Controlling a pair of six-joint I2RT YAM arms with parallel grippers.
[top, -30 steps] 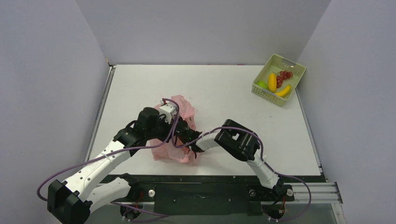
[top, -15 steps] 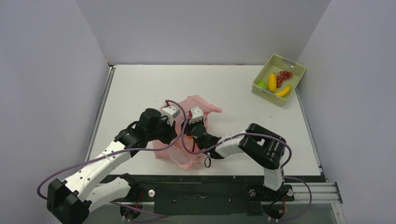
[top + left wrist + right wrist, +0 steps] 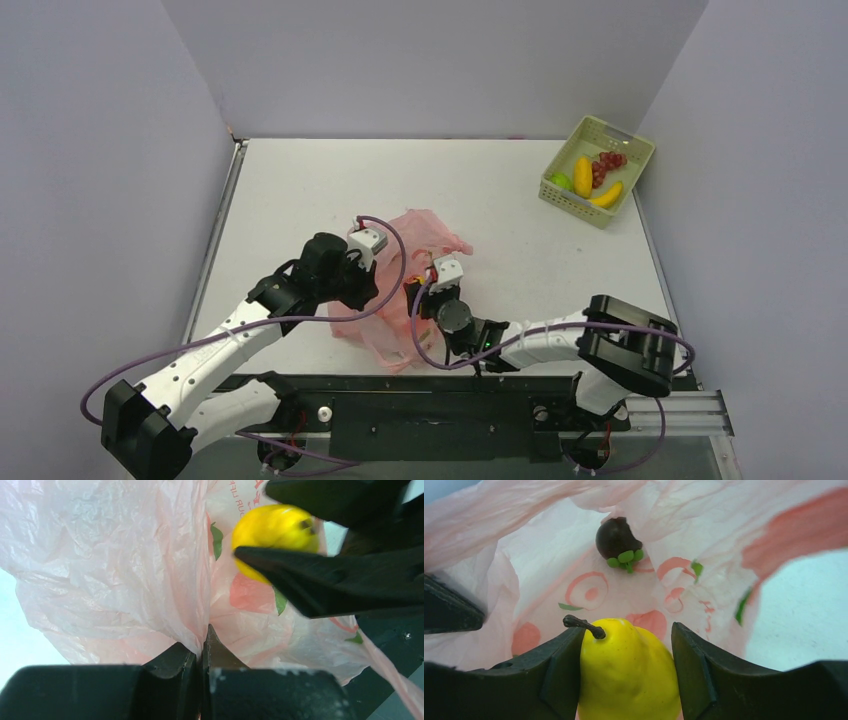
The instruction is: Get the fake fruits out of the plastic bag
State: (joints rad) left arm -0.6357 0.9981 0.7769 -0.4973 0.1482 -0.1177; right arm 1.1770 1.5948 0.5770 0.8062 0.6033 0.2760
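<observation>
Right wrist | right hand [image 3: 626,632] pinching yellow pear [image 3: 624,675] | purple fruit [image 3: 616,537] beyond | left hand [image 3: 202,645] pinching plastic bag [image 3: 110,555]

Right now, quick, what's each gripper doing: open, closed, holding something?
Left gripper: closed, pinching a fold of the thin translucent pink plastic bag.
Right gripper: closed on a glossy yellow pear-shaped toy fruit with a dark stem.
</observation>
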